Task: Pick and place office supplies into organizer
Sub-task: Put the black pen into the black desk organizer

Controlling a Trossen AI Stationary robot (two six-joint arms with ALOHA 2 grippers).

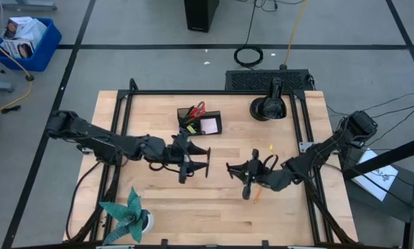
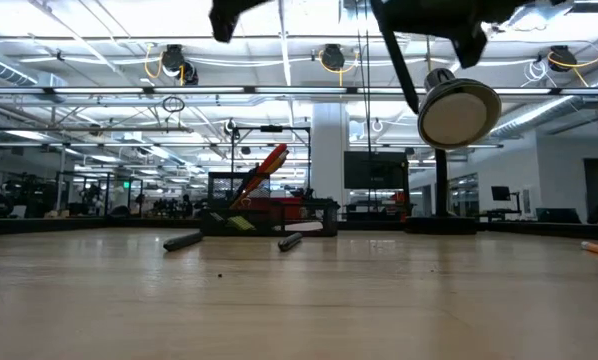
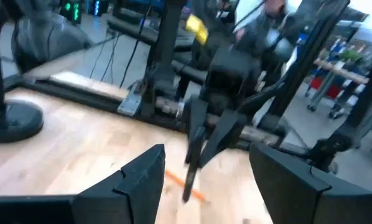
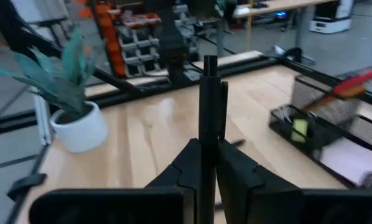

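Note:
The black organizer (image 1: 200, 122) stands at the far middle of the table. It holds red-handled scissors (image 1: 196, 110), a pink sticky-note pad (image 1: 209, 125) and a yellow bit (image 4: 299, 129). My right gripper (image 1: 239, 169) is at mid-table, shut on a black pen (image 4: 208, 99). Facing it from the left, my left gripper (image 1: 201, 160) is open with nothing between its fingers (image 3: 142, 180). An orange pencil (image 1: 257, 196) lies on the table below my right gripper. Two dark pens (image 2: 182, 241) (image 2: 290, 241) lie in front of the organizer. My right gripper pinches the black pen between its two fingers (image 4: 236, 168), on the shaft (image 4: 208, 144) below the clip. The fingers come nearly level from the table's right. The pen sticks out past the fingertips toward my left gripper, its free end (image 3: 187, 194) slanting down, clear of the table.
A teal paper plant in a white pot (image 1: 129, 216) stands at the near left corner. A round black object with an upright post (image 1: 269, 107) stands at the far right. Bare wood lies between the organizer and the grippers. A black frame (image 1: 124, 124) edges the table.

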